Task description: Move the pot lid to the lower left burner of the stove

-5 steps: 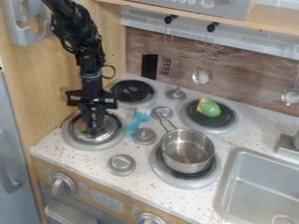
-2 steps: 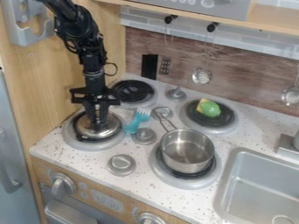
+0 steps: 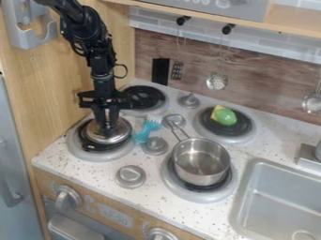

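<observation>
Comes in at the top left edge as a black arm (image 3: 86,28), slanting down to the right. Bends, then drops nearly upright through the wrist (image 3: 102,71), with a thin loop (image 3: 126,71) jutting out beside it. Carries a wide crosspiece (image 3: 103,98) below that. Ends in a black gripper (image 3: 108,127), pointing two fingers downward, side by side, with a narrow gap between.

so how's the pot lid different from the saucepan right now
The pot lid is a shallow dome, while the saucepan is deep and open at the top. The lid is in the end effector's grip, whereas the saucepan stands free on a burner. Both are round, shiny and silver.
</observation>
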You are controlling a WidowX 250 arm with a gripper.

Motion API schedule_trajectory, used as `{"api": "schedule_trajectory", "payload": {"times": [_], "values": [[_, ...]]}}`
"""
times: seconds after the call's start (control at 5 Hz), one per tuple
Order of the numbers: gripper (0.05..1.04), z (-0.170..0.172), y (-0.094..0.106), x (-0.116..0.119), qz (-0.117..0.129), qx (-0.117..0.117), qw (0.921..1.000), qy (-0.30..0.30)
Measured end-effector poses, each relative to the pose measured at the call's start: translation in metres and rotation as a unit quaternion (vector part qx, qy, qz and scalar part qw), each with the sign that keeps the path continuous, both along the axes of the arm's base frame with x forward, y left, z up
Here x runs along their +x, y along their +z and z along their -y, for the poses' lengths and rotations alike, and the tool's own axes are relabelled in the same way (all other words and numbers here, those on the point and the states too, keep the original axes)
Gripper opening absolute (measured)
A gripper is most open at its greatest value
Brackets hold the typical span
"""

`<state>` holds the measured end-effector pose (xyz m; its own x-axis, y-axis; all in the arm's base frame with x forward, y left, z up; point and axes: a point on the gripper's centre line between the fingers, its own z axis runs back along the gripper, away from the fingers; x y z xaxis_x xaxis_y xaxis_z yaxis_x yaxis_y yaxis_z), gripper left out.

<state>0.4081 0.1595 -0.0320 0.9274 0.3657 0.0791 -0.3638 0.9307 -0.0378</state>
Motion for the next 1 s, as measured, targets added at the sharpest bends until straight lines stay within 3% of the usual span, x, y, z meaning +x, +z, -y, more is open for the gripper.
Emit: {"api": "schedule_trajectory", "payload": {"times": [0.2,0.4,0.6,0.8,1.0], "values": [[0.555,0.002,-0.001,-0.001,-0.007,0.010,0.9998,-0.015],[0.854,0.005,0.000,-0.004,-0.028,0.042,0.9973,-0.053],[1.019,0.017,0.026,0.005,-0.008,0.061,0.9936,-0.095],[1.007,0.037,0.037,0.010,0.004,0.049,0.9889,-0.140],[0.999,0.052,0.036,0.009,-0.002,0.033,0.9853,-0.168]]}}
